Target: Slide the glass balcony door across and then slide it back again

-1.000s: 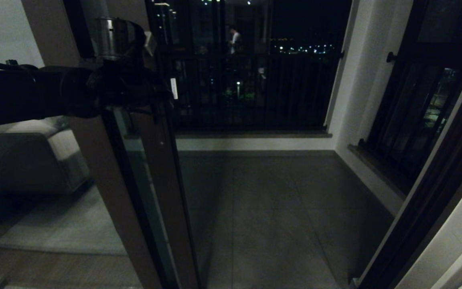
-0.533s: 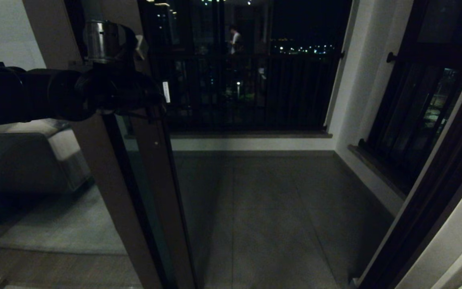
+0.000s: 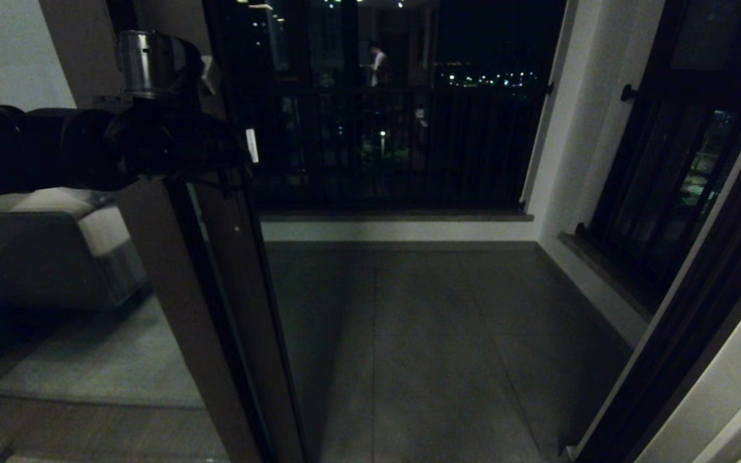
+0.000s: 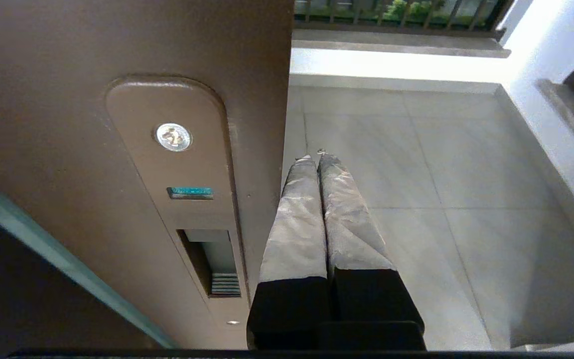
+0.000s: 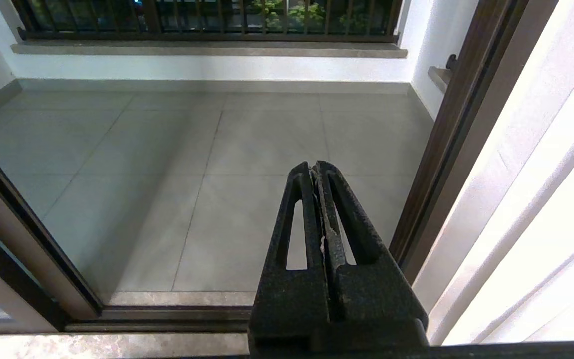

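The glass balcony door point(image 3: 232, 289) stands at the left of the doorway, its dark brown stile point(image 4: 117, 60) running floor to ceiling. The recessed pull slot point(image 4: 212, 264) sits in an oval plate with a screw and a teal mark. My left gripper point(image 4: 317, 158) is shut with nothing in it, its wrapped fingers point(image 4: 292, 224) lying along the stile's free edge on the doorway side. The left arm point(image 3: 87, 148) reaches across at chest height. My right gripper point(image 5: 315, 167) hangs shut and empty, low by the right jamb. The door's frosted top band is out of view.
The doorway gives onto the tiled balcony floor point(image 3: 441, 334). A dark door jamb point(image 3: 698, 308) rises at the right and the floor track point(image 5: 167, 314) crosses the sill. A black railed window point(image 3: 409, 148) closes the far side. A sofa point(image 3: 36, 257) shows behind the glass at left.
The door stile and my left arm have moved left together, widening the doorway. The right arm has not moved.
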You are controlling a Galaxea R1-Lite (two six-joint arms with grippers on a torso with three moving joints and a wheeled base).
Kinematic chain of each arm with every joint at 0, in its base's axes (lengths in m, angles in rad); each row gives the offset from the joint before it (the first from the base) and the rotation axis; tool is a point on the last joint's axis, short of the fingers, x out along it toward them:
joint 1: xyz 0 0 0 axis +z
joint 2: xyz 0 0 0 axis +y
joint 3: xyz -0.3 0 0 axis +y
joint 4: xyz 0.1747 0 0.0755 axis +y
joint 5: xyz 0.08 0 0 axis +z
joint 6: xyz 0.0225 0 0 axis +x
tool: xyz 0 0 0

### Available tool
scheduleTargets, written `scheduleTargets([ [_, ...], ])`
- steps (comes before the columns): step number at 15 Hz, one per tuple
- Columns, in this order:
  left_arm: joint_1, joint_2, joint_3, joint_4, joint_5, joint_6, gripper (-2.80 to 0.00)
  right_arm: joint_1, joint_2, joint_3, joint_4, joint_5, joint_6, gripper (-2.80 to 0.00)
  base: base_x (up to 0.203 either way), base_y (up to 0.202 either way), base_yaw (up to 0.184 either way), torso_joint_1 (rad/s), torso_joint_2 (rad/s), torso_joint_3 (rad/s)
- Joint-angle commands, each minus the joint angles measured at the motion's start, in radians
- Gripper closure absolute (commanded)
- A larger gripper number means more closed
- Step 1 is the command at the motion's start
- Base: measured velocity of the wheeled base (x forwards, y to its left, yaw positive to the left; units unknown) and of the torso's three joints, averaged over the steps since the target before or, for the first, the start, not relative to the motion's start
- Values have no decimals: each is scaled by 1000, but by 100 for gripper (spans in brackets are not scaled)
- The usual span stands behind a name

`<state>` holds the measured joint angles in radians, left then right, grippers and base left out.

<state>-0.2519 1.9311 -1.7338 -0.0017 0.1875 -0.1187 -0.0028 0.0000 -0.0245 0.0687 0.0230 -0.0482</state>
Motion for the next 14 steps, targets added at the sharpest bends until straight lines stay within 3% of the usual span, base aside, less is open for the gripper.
scheduleTargets([
  [1, 0, -19, 2, -3, -7, -1, 0, 0, 2, 0, 0, 0, -1, 0, 0, 0, 0, 0, 0, 0],
  [8, 4, -85, 50, -3, -23, 0, 0, 0, 2, 0, 0, 0, -1, 0, 0, 0, 0, 0, 0, 0],
  [10, -4, -205, 135, -2, -25, 2, 0, 0, 2, 0, 0, 0, -1, 0, 0, 0, 0, 0, 0, 0],
  [14, -6, -561, 430, 0, -21, 3, 0, 0, 2, 0, 1, 0, -1, 0, 0, 0, 0, 0, 0, 0],
])
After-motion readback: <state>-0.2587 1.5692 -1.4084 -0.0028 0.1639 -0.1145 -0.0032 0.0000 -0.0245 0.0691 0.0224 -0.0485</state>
